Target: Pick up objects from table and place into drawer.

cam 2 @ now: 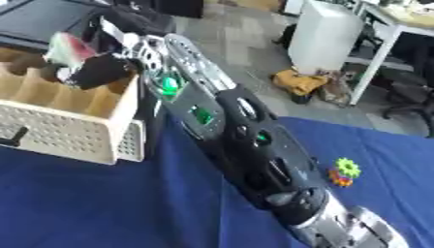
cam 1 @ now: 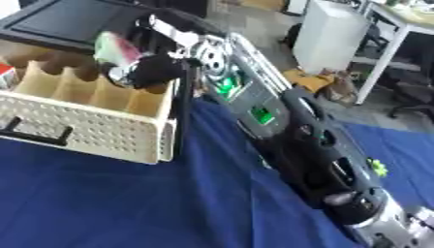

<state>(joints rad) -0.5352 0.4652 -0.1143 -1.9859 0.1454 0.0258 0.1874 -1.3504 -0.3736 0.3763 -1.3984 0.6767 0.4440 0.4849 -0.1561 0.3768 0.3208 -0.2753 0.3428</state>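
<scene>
One drawer point(cam 1: 101, 138) (dividers inside), right hand point(cam 1: 152, 70) above.

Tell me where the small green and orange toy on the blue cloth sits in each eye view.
Left eye view: toy at the right edge, mostly hidden behind the right arm.
Right eye view: toy in plain sight, right of the arm, lower right.
Shared landmark: the white perforated drawer, upper left.

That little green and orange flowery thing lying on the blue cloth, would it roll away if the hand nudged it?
Probably not: the toy looks like toothed gears lying flat on the cloth, so it should slide or snag rather than roll. It seems small, rigid plastic, likely light.
</scene>
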